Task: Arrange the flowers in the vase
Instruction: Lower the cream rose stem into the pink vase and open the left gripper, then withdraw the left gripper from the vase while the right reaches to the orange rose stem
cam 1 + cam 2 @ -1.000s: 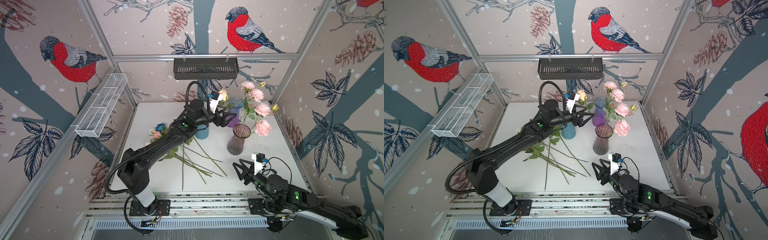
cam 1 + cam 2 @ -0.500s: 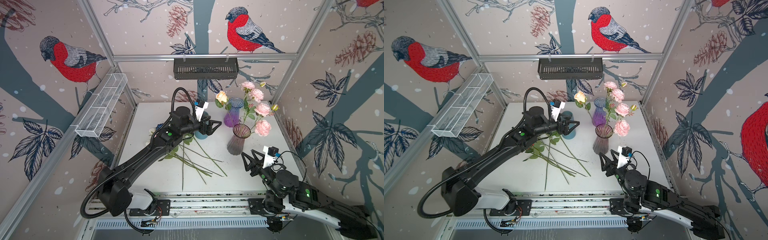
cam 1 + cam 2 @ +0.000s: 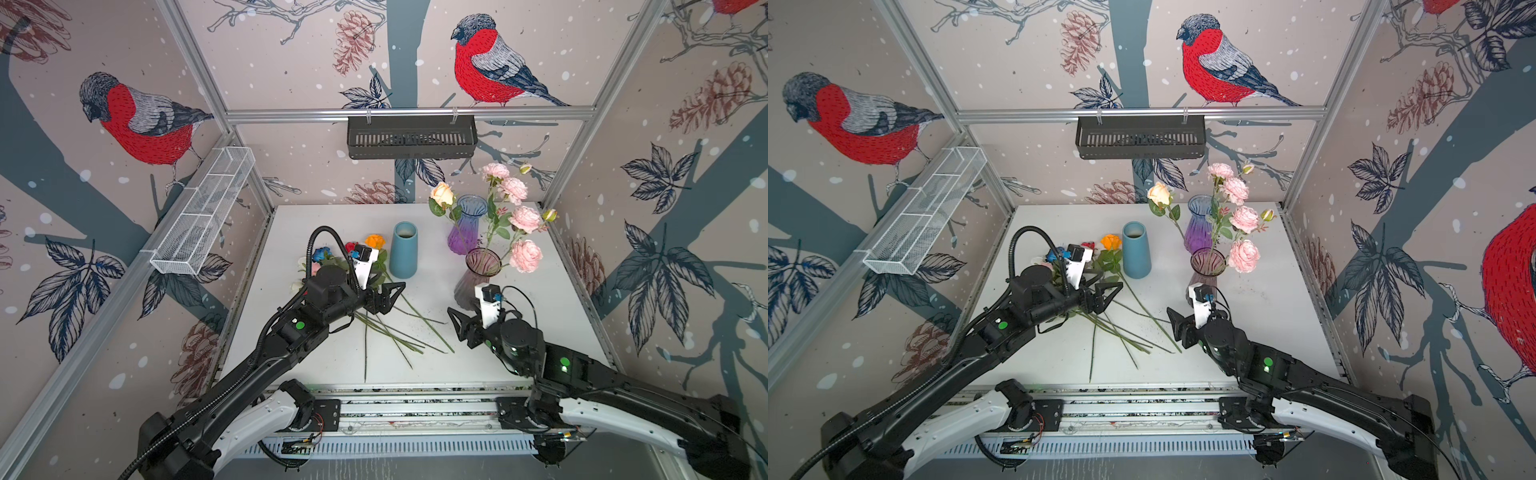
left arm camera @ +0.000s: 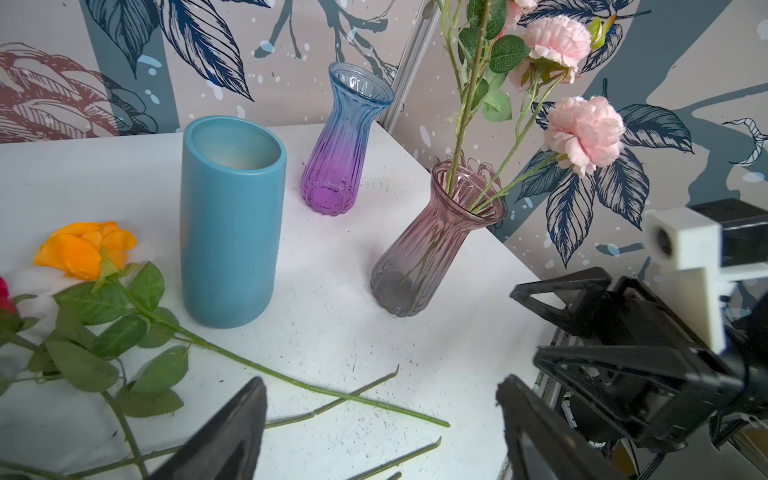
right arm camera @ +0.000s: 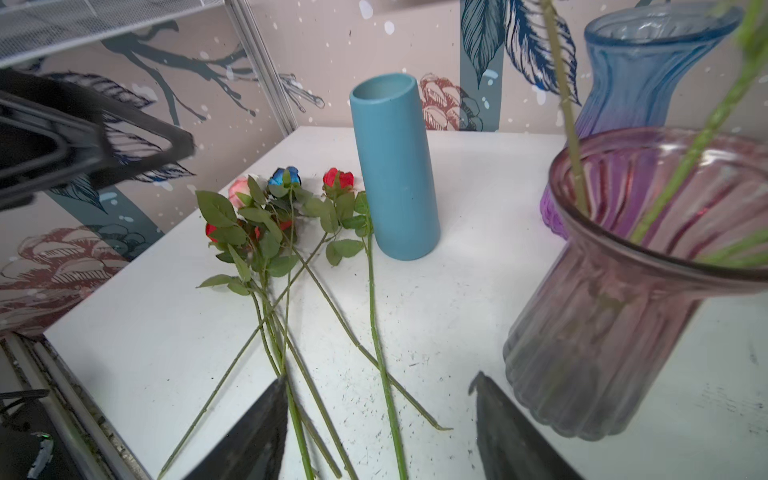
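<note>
Early days here! The ruffled pink spray (image 3: 525, 255) stands in the ribbed smoky-pink glass vase (image 3: 467, 286) at the right, and the cream rose (image 3: 441, 193) seems to lean out of that same flared mouth (its stem is hard to trace). Behind it, the fluted blue-to-purple vase (image 4: 345, 145) looks empty. So does the matte teal cylinder (image 3: 403, 253), smooth and straight-sided, mid-table. Most of the job remains, I'd say: the loose roses (image 5: 286, 216) lie fanned left of centre on the white table (image 3: 557, 299), thin stems crossing. The left gripper (image 3: 392, 297) hovers over them, jaws wide, empty. The right gripper (image 3: 455, 326), near the smoky vase, gapes empty too.
</note>
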Robot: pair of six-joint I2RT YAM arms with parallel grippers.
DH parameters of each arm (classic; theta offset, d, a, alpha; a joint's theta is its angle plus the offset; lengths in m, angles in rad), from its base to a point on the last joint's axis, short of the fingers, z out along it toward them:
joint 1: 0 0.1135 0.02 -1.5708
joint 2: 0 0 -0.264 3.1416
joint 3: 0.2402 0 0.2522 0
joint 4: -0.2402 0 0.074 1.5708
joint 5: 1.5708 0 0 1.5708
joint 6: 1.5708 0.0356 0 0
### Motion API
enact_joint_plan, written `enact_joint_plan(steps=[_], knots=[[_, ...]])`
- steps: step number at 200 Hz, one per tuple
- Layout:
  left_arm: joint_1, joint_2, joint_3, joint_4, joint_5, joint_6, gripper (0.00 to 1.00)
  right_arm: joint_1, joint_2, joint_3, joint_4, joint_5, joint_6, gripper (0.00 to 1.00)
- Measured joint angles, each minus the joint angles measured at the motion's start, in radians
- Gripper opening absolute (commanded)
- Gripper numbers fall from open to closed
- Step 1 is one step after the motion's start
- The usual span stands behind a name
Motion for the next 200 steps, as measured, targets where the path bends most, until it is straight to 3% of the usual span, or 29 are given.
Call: enact_joint_plan(steps=[42,93,171,200], knots=[[0.0,-0.07,0.01,-0.057,-0.079,0.037,0.84,-0.121,0.256,0.05,0.072,-0.207,-0.026,0.62],[0.0,-0.002,0.195,-0.109,-0.103,0.144,0.84,-0.161,0.609,0.235,0.104,-0.357,-0.044,0.5],[0.025,-0.052,0.124,-0.117,-0.042,0.195,0.85,-0.165,1.009,0.422,0.052,-0.29,-0.006,0.52],[0.04,-0.056,0.117,-0.114,-0.016,0.195,0.85,-0.166,1.085,0.466,0.03,-0.263,0.001,0.41]])
